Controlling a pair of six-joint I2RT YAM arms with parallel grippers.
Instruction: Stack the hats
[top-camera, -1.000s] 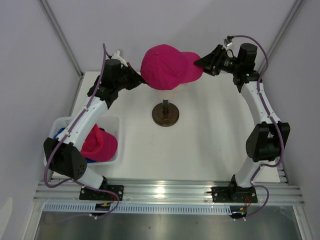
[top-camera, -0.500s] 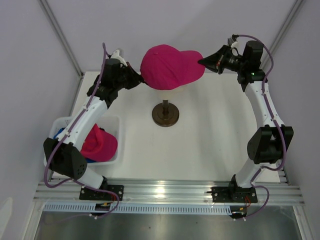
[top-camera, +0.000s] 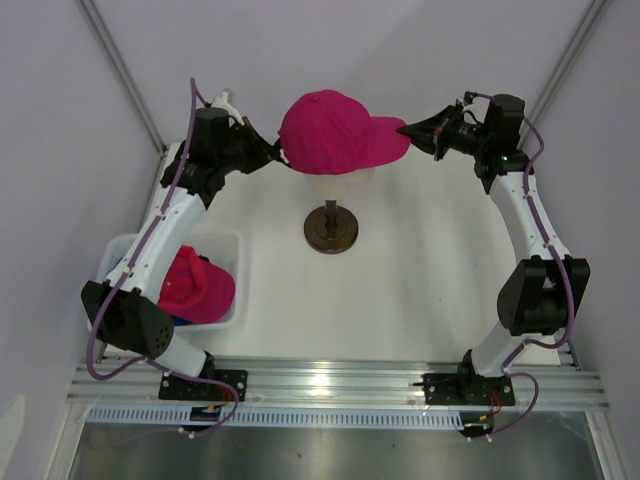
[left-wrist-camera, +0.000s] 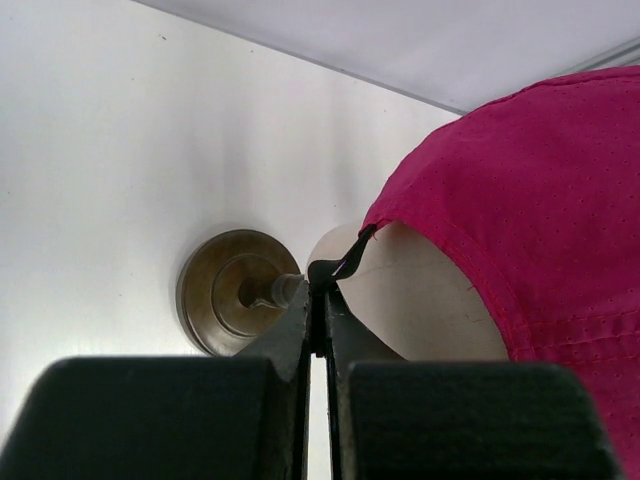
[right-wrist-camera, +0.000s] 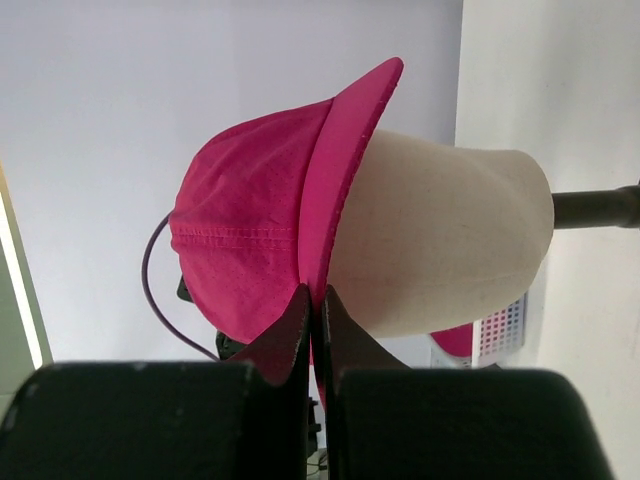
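A magenta-pink cap (top-camera: 330, 132) sits over the cream mannequin head (top-camera: 345, 178), held from both sides. My left gripper (top-camera: 275, 158) is shut on the dark strap at the cap's back edge (left-wrist-camera: 345, 262). My right gripper (top-camera: 405, 129) is shut on the cap's brim (right-wrist-camera: 335, 200). The cap (left-wrist-camera: 540, 200) covers the top of the head (right-wrist-camera: 440, 240). A second pink cap (top-camera: 197, 285) lies in the white basket (top-camera: 232, 245) at the left, with a bit of blue cap (top-camera: 120, 262) under it.
The head's brown round stand (top-camera: 331, 229) stands at the table's middle, also in the left wrist view (left-wrist-camera: 235, 290). The basket sits by the left arm's lower links. Metal frame posts rise at the back corners.
Both arms have raised and drawn outward a little; the cap has shifted slightly up and left over the head, with its brim stretched toward the right gripper.
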